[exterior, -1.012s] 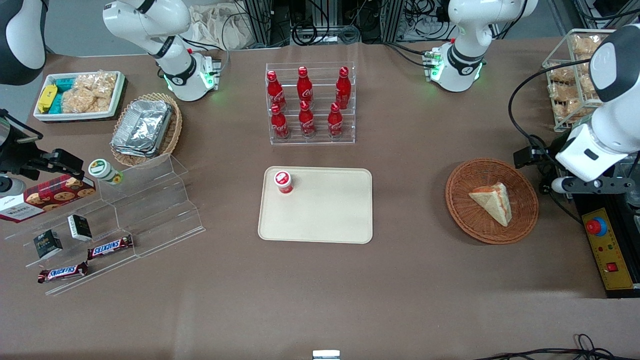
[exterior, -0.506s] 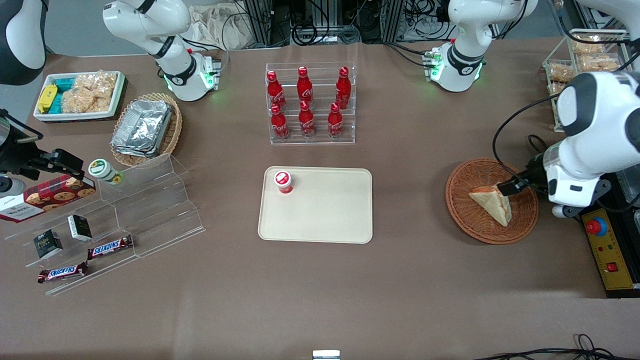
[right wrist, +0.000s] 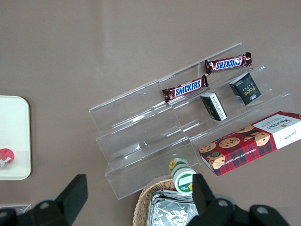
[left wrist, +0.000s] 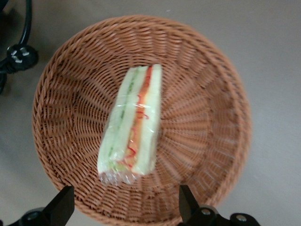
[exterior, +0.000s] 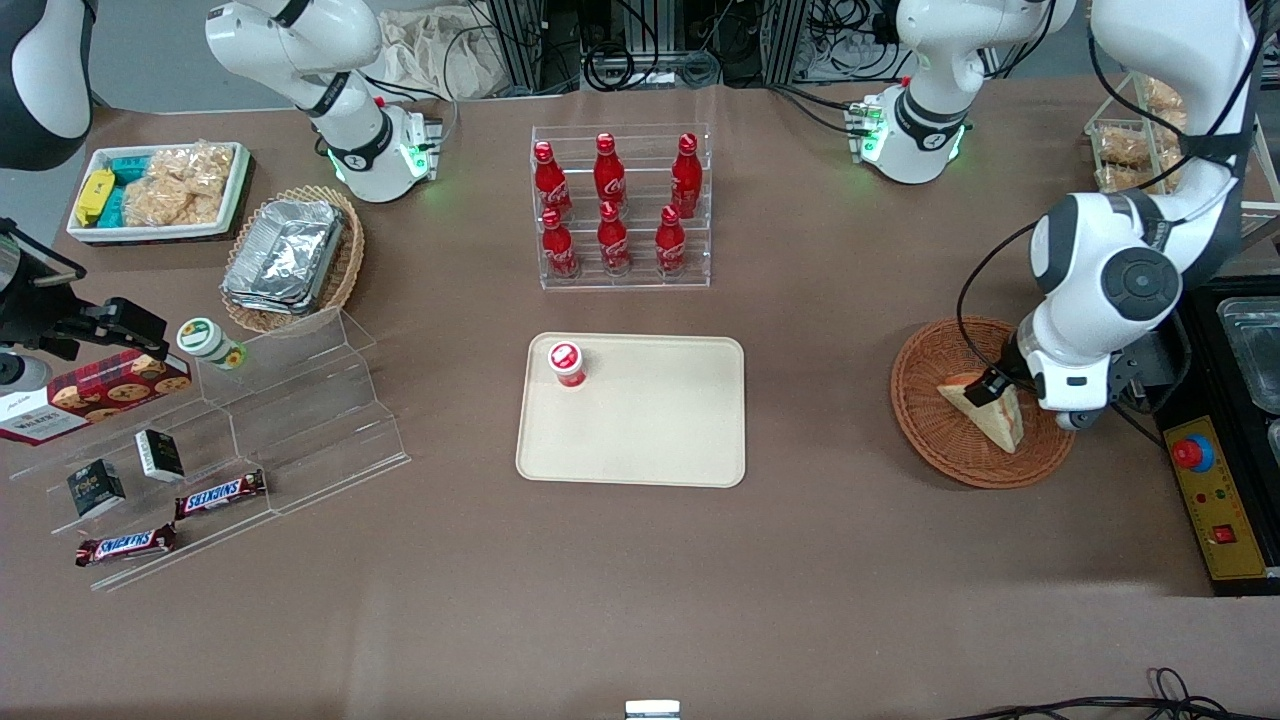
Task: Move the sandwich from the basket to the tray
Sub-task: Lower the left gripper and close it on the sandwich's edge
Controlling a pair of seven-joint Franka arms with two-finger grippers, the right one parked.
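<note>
— Gripper (left wrist: pixel 124 207) hangs over the basket (left wrist: pixel 225 94) with its fingers (left wrist: pixel 63 202) spread wide, straddling the sandwich (left wrist: pixel 131 125) lying in the middle of the weave.

— What could go wrong?

— The clear wrap looks slippery and the bread soft; closing on film alone could let the wedge slide out, and pinching hard could crush it.

— And the front view?

— It adds the tray (exterior: pixel 640 455), well apart toward the parked arm's end, with a red-capped cup (exterior: pixel 566 364) on its farther corner. Only the wrist view shows the filling edge facing up.

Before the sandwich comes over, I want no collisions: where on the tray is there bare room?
The tray is bare except the red-capped cup in the corner nearest the bottle rack. The gripper hangs open above the sandwich in the basket.
</note>
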